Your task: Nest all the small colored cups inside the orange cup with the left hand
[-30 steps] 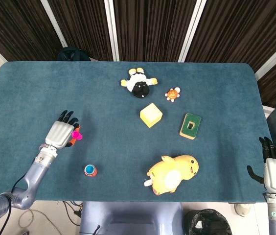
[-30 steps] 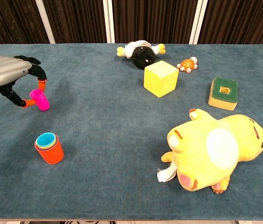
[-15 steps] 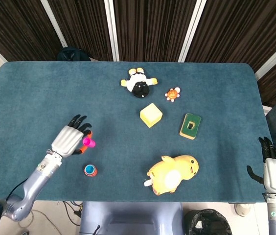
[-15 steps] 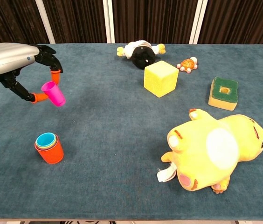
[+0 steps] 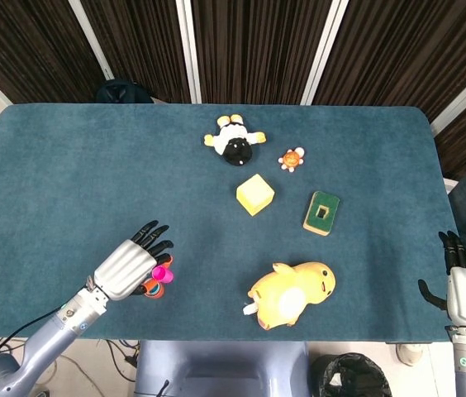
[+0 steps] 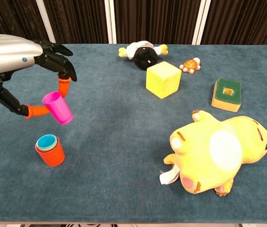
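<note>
Item: left hand [image 6: 17, 61], pinching a magenta cup [image 6: 57, 107] between thumb and a fingertip, the other fingers spread, the cup tilted and clear of the table [image 6: 124, 127]. Change over the last second: the hand has carried the cup off the cloth from the table's 9 o'clock side toward 7 o'clock, and it now hangs just above and slightly to the 1 o'clock side of the orange cup [image 6: 51, 153]. The orange cup stands upright near the front-left edge with other cups already nested in it, a blue one innermost. Judgement: transport is nearly done; what remains is to centre and level the magenta cup over the opening and release it. Right hand [image 5: 463, 285]: off the table's right edge, holding nothing, fingers straight and slightly parted. Markings: no brand, label or writing is legible on any object in either view.
</note>
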Robot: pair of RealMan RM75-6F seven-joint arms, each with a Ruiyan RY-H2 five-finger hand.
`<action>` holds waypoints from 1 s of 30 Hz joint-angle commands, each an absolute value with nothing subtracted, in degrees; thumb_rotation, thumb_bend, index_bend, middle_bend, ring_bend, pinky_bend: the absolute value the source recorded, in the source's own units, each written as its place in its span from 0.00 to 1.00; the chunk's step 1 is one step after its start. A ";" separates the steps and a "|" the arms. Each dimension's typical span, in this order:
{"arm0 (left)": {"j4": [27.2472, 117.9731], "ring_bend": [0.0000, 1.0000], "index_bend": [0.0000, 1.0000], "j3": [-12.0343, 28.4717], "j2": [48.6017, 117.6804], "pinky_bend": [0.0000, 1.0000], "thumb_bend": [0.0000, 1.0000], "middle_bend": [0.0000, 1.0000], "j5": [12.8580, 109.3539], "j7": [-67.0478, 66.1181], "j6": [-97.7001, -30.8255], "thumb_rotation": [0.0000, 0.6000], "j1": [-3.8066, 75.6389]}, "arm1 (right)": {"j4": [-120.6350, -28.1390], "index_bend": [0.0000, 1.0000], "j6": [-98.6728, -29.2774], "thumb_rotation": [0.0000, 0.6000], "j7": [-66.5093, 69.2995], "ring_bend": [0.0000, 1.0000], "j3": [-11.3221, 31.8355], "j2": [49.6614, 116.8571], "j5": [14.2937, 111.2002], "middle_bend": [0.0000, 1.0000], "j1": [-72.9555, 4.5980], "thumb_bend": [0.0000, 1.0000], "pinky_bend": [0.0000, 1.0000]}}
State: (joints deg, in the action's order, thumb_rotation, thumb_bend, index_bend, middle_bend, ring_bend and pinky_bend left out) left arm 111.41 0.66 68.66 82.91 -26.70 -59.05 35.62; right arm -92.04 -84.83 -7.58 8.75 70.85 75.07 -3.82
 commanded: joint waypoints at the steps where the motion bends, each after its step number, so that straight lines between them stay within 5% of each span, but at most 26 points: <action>1: 112.20 0.00 0.51 -0.19 68.43 0.00 0.31 0.24 83.01 -28.34 -58.84 1.00 35.29 | -92.04 0.07 -84.68 1.00 -7.59 0.20 8.72 70.84 75.02 0.08 -3.87 0.34 0.10; 30: 107.40 0.00 0.50 -3.50 70.30 0.00 0.32 0.24 83.98 -29.55 -59.66 1.00 32.33 | -92.22 0.07 -84.90 1.00 -7.91 0.20 9.16 70.94 74.44 0.08 -3.91 0.34 0.10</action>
